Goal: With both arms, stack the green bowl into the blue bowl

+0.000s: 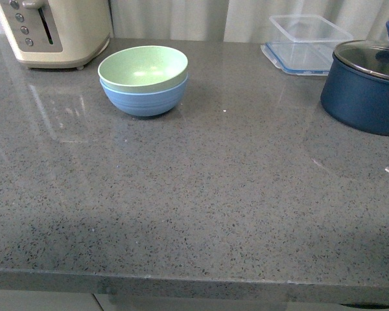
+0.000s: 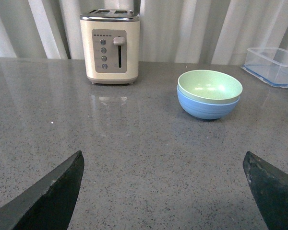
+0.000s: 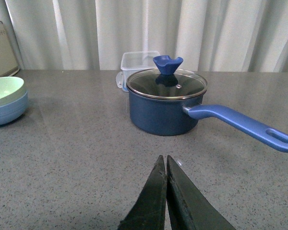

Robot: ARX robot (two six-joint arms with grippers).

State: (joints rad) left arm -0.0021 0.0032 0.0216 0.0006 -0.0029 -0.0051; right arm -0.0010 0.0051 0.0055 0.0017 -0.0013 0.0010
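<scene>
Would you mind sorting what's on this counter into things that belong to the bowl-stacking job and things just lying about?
Part of the job: green bowl, nested in the blue bowl; left gripper, open; right gripper, shut.

Just lying about: toaster, clear container, navy pot with glass lid.

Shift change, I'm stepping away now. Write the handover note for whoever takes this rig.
Left gripper: open, empty, above the counter, short of the bowls.
Right gripper: shut, empty, facing the navy pot.
Green bowl sits nested inside the blue bowl, beside the toaster at the counter's back left.
Done: the stack.
Left: nothing visible; both arms are clear of the bowls.
</scene>
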